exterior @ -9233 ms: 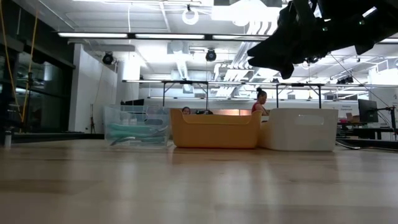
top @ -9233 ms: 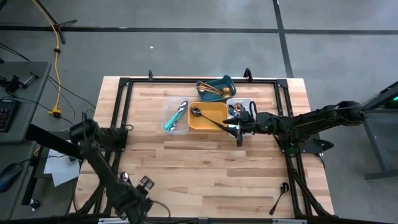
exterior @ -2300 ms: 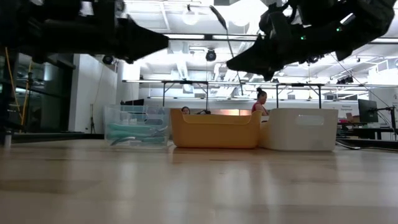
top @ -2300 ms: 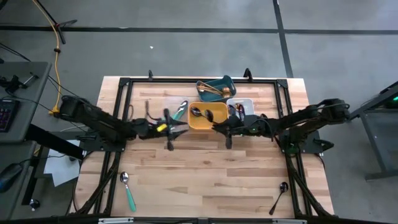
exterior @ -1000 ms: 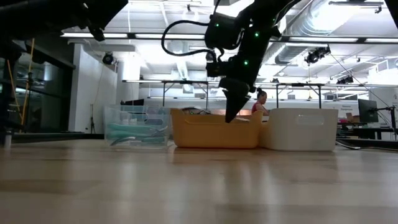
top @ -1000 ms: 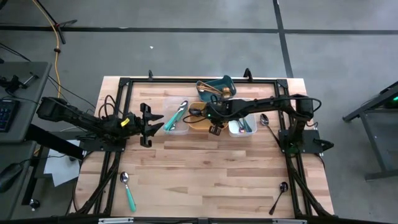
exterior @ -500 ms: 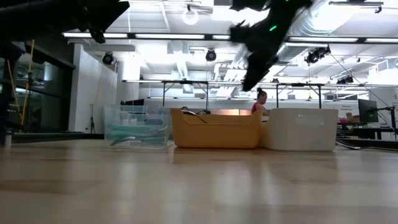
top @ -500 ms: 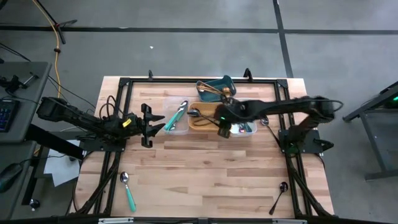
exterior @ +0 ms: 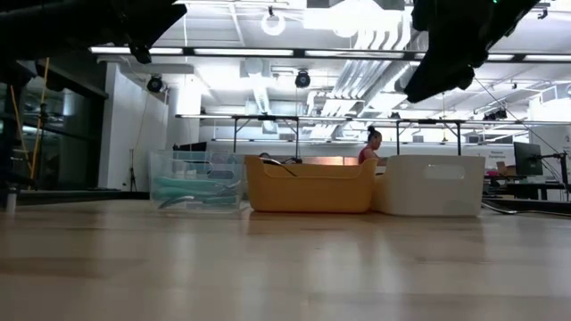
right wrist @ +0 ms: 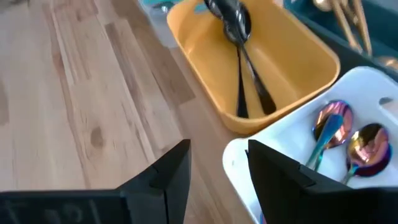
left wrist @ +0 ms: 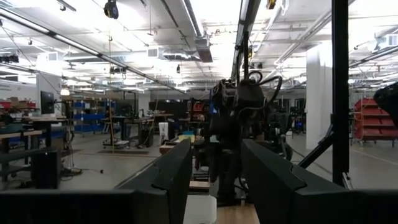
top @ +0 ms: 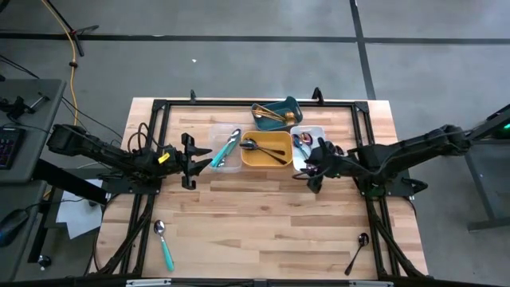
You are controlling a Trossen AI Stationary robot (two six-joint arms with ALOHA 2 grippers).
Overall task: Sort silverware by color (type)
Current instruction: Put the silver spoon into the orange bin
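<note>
My right gripper (top: 312,177) hangs open and empty above the table, just off the near side of the white tray (top: 317,130). Its wrist view shows bare wood between the fingers (right wrist: 217,177). Two black spoons (right wrist: 239,59) lie in the yellow tray (top: 267,159), and iridescent spoons (right wrist: 339,134) lie in the white tray. Teal-handled spoons (top: 226,148) lie in the clear tray, gold pieces (top: 273,116) in the teal tray. My left gripper (top: 195,158) waits open and empty, left of the clear tray.
A teal-handled spoon (top: 163,243) lies on the wood near the front left. A black spoon (top: 357,252) lies near the front right. The four trays stand in a cluster at the table's far middle. A black frame (top: 159,108) edges the table.
My right gripper has risen out of the yellow tray and drawn back toward the table's right edge, to the near side of the white tray, turning as it went. A black spoon that it carried now lies in the yellow tray beside the other.
</note>
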